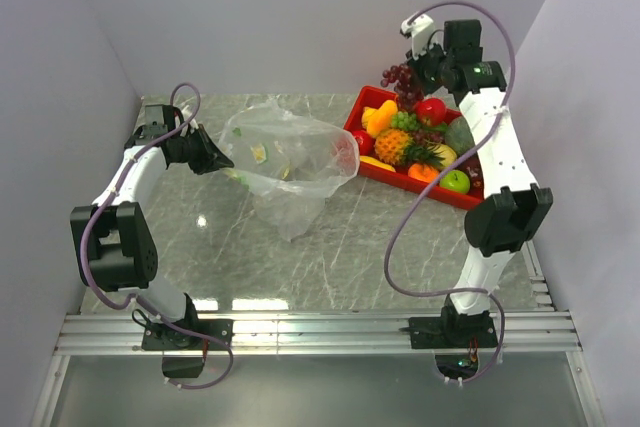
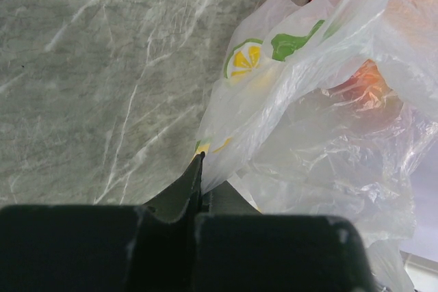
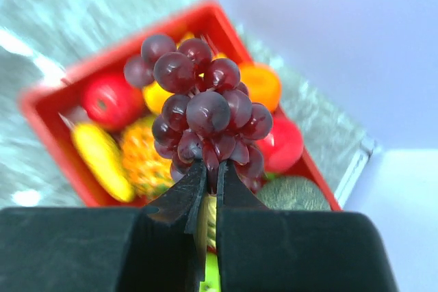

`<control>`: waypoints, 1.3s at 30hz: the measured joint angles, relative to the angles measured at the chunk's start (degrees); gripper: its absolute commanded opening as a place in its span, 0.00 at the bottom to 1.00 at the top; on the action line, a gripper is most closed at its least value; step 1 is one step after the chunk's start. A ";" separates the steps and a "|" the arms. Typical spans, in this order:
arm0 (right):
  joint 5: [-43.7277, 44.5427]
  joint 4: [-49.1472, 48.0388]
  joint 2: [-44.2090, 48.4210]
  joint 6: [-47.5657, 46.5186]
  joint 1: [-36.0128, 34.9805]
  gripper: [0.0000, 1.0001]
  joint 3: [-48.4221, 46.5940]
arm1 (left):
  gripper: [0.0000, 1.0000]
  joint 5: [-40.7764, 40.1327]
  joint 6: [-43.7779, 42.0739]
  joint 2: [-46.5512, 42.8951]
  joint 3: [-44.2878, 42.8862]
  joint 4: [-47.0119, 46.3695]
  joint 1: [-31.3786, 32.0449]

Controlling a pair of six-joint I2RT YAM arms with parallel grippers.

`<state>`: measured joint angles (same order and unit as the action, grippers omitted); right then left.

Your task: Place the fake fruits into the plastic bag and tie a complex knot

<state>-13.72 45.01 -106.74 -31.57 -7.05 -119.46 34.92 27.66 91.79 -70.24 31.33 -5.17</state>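
**Grape bunch held over tray; bag pinched at edge**

- Right gripper (image 3: 211,169): clamped on the stem end of a purple grape bunch (image 3: 205,114), which hangs in the air above the red tray (image 1: 420,187).
- Tray contents: pineapple (image 1: 393,147), red apple (image 1: 431,110), green apple (image 1: 456,181), and other fruits.
- Left gripper (image 2: 200,169): closed on the edge of the clear plastic bag (image 2: 308,135).
- The bag rests on the marble table (image 1: 350,247), just left of the tray.

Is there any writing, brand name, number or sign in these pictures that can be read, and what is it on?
No text can be read anywhere.
plastic bag: only a printed picture, a lemon slice and a green leaf; no letters show.
grapes and red tray: no label or number.
left arm: no marking visible; right arm: small pale lettering on the black wrist part, too blurred to read.
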 measured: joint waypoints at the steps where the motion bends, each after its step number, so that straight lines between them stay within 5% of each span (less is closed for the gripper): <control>1: -0.57 0.07 0.63 0.70 -0.37 0.00 -0.83 | 0.00 0.02 0.00 0.00 0.00 -0.07 0.00; 14: -10.64 -5.88 12.22 13.31 -21.79 0.00 -2.36 | 0.00 0.22 -0.02 0.00 0.00 -0.35 1.36; 27: -12.76 -9.75 3.30 17.97 -32.28 0.00 8.94 | 0.00 0.81 -0.02 -0.02 0.59 -0.57 1.51; 28: -12.85 -9.64 2.45 18.36 -32.57 0.04 10.03 | 0.00 0.81 -0.02 -0.02 0.59 -0.59 1.51; 30: -12.46 -9.27 1.36 19.08 -33.24 0.26 12.39 | 0.00 0.83 -0.02 -0.02 0.59 -0.63 1.51; 31: -12.20 -8.55 0.83 19.30 -33.62 0.60 13.03 | 0.00 0.85 -0.02 -0.02 0.59 -0.63 1.51; 34: -11.65 -6.54 0.00 19.63 -34.95 0.90 13.09 | 0.00 0.92 -0.02 -0.02 0.59 -0.63 1.51; 39: -12.72 -5.33 0.85 18.23 -38.36 0.94 15.37 | 0.00 0.90 0.00 -0.02 0.72 -0.68 1.51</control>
<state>-26.44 39.68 -105.89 -13.34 -45.41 -104.09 35.81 27.66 91.77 -69.52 30.65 -3.66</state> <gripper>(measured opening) 0.939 0.012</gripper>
